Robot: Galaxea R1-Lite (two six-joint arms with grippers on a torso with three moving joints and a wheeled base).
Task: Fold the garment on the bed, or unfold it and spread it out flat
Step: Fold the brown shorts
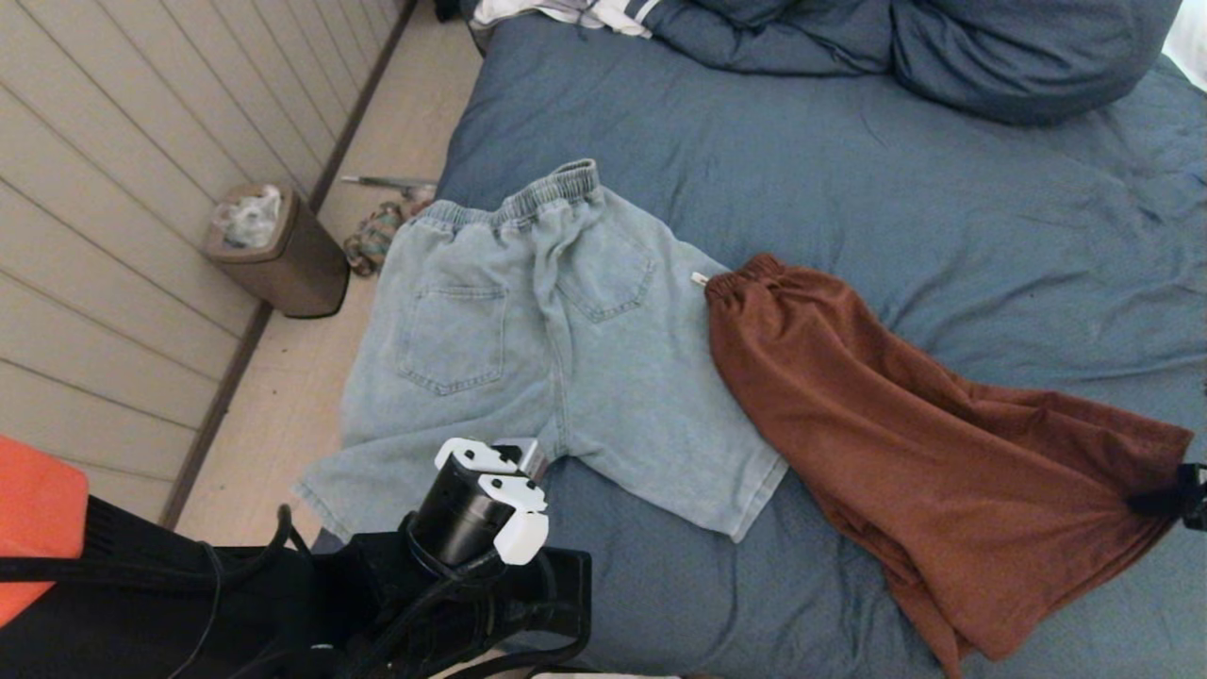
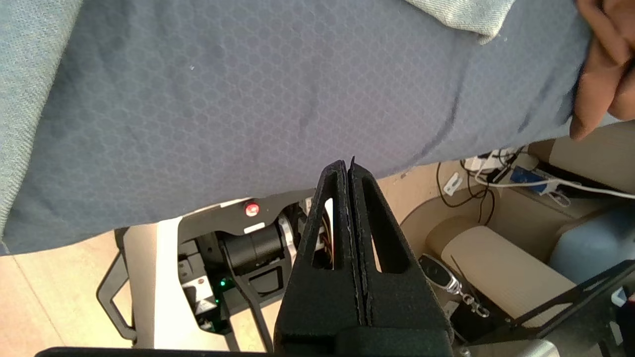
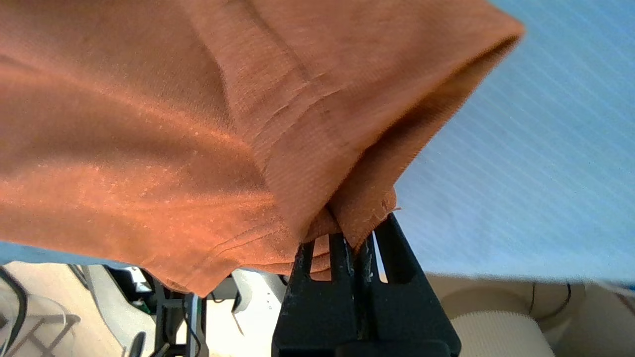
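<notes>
The bed (image 1: 849,189), with its wrinkled slate-blue cover, fills most of the head view, and everything else is placed against it. A heap of matching blue pillows (image 1: 990,47) lies at the bed's far end. A pair of pale denim shorts (image 1: 537,349) is spread flat near the bed's left edge, waistband toward the far end, one leg hanging slightly over that edge. Just beside them, toward the bed's middle, lie the rust-brown shorts (image 1: 905,434), their waistband almost touching the denim and their legs trailing toward the bed's near right side.

Off the bed's left edge, on the floor by the wall, stands a brown waste bin (image 1: 278,250).

The right gripper (image 3: 364,238) is at the right side of the bed; its fingers are pinched on a hem corner of the rust-brown shorts, lifting that corner off the cover. The left gripper (image 2: 349,168) sits at the bed's near left edge, fingers pressed together with nothing between them.
</notes>
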